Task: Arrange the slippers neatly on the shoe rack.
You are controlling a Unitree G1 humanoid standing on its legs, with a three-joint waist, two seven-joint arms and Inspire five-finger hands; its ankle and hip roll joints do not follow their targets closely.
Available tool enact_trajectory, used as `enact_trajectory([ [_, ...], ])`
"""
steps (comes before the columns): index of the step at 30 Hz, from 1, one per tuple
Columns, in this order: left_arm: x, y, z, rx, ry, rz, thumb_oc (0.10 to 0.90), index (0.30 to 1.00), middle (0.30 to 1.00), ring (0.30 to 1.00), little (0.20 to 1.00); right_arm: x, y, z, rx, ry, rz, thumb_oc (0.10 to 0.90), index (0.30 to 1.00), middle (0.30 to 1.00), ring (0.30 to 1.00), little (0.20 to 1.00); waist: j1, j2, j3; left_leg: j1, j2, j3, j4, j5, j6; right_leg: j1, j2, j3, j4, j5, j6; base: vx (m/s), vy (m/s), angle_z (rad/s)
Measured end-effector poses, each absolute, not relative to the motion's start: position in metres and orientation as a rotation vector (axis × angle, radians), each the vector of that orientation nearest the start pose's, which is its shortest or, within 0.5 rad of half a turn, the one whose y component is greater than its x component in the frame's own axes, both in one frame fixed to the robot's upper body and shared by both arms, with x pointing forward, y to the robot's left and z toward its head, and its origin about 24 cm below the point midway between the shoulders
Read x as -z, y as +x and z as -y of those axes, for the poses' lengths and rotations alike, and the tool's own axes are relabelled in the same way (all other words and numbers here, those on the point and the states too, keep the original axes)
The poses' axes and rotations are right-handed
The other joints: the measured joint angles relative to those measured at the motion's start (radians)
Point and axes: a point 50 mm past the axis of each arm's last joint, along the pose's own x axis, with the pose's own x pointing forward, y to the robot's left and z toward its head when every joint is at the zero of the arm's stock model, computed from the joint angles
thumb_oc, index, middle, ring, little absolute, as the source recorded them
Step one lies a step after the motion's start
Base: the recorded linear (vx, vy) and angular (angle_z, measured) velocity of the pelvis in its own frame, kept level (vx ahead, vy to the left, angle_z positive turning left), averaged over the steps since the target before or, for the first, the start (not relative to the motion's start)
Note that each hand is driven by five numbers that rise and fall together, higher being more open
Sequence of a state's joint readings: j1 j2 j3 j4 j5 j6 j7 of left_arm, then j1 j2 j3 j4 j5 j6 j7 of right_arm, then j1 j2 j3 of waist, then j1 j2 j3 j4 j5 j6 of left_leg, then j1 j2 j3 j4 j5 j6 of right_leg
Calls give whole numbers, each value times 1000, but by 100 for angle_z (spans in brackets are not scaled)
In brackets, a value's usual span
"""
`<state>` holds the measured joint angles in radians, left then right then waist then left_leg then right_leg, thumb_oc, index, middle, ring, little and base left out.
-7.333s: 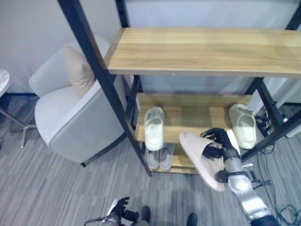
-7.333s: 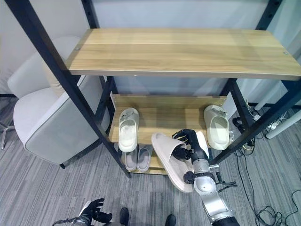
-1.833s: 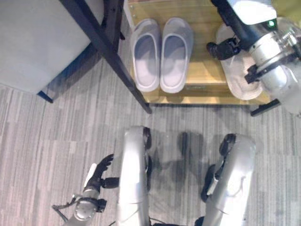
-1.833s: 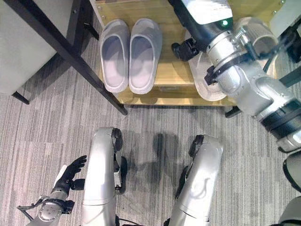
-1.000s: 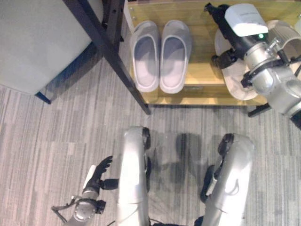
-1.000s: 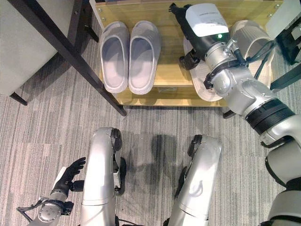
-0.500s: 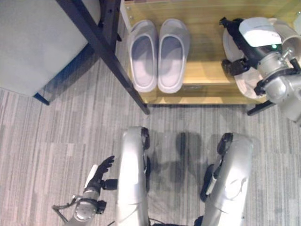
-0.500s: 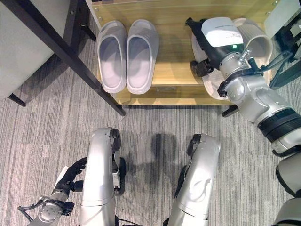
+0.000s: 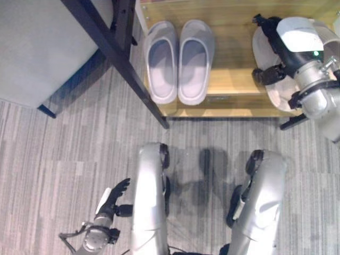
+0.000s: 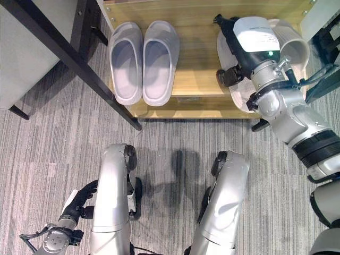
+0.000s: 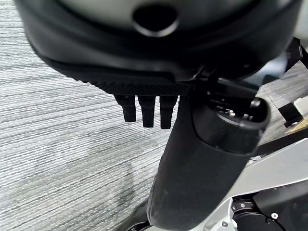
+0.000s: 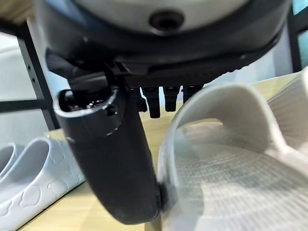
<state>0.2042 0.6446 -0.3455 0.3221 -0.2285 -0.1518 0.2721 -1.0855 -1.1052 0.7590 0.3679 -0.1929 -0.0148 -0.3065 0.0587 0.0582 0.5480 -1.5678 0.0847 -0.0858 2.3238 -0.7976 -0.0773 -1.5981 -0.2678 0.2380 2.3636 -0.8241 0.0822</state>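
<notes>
While right hand (image 10: 236, 45) touches slipper (image 12: 231, 144)

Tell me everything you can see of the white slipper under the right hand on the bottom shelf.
The white slipper lies flat on the wooden bottom shelf, at its right end, beside a second white slipper. It looks like soft moulded foam, with a wide arched strap and a finely textured footbed. Its heel reaches the shelf's front edge. The right hand is over it with the thumb against its side; the fingers look straight, not curled round it.
</notes>
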Motion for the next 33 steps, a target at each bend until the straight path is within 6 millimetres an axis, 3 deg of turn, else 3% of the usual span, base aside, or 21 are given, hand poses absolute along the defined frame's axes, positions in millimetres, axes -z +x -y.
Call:
enact_trajectory([
  [16, 38, 176, -260, -69, 478, -408, 800, 900, 900, 900, 900, -304, 324, 191, 134, -1245, 882, 800, 900, 900, 900, 900, -29, 0, 0, 9, 0, -3, 3, 0, -1, 2, 3, 0, 8, -2, -4, 0, 0, 0],
  [20, 37, 177, -260, -72, 477, -401, 800, 900, 900, 900, 900, -297, 313, 185, 100, -1163, 918, 800, 900, 900, 900, 900, -31, 0, 0, 12, 2, -3, 4, -2, -3, 5, 6, 1, 10, -2, -4, 0, 0, 0],
  [24, 32, 183, -262, -160, 421, -360, 800, 900, 900, 900, 900, -286, 289, 186, 69, -1045, 962, 800, 900, 900, 900, 900, -31, -8, -1, 17, 3, 5, -20, -7, -2, 0, 11, 0, -9, -1, -4, -42, -5, -1],
  [26, 30, 187, -264, -201, 407, -346, 800, 900, 900, 900, 900, -279, 274, 186, 47, -995, 993, 800, 900, 900, 900, 900, -37, -31, -1, 34, 8, 21, -82, 7, -1, -1, 12, -8, -62, 16, -17, -154, -27, -11],
  [28, 20, 201, -262, -215, 400, -292, 800, 900, 900, 900, 900, -272, 261, 188, 49, -929, 1012, 800, 900, 900, 900, 900, -28, -63, -4, 54, 24, 49, -235, 64, -7, 0, 18, -53, -210, 85, -35, -225, -16, -30],
  [31, -4, 235, -255, -203, 414, -169, 800, 900, 900, 900, 900, -286, 254, 196, 117, -914, 1066, 800, 900, 900, 900, 900, -26, -69, -5, 57, 35, 69, -467, 172, 0, 1, 18, -117, -442, 196, -61, -234, 14, -25],
  [33, -16, 245, -258, -227, 420, -121, 800, 900, 900, 900, 900, -297, 248, 206, 180, -907, 1102, 800, 900, 900, 900, 900, -23, -68, -5, 66, 27, 63, -607, 237, -1, 23, 14, -159, -581, 258, -66, -200, 18, -7],
])
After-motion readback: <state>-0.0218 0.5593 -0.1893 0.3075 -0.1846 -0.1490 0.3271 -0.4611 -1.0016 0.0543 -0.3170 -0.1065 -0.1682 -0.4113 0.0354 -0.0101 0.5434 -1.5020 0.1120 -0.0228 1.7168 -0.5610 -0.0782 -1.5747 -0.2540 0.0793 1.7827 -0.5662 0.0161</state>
